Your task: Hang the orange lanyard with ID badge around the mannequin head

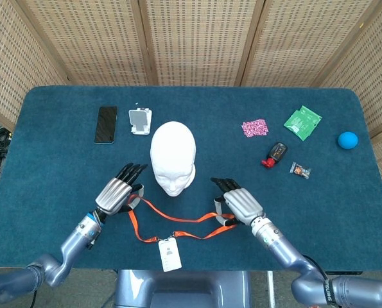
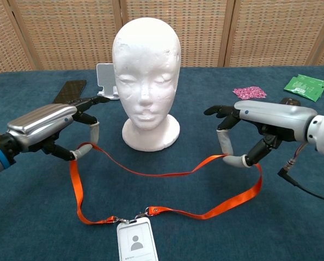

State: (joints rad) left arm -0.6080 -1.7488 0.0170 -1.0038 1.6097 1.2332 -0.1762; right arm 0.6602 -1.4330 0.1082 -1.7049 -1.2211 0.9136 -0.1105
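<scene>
Flat orange lanyard [image 2: 151, 174] before smooth white foam mannequin head [image 2: 146, 65]

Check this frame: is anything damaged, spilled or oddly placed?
Nothing stands out. The mannequin head stands upright, the orange lanyard runs untangled between the left hand and right hand, and its ID badge lies flat on the table.

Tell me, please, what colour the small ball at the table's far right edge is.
The ball is blue, seen only in the head view.
</scene>
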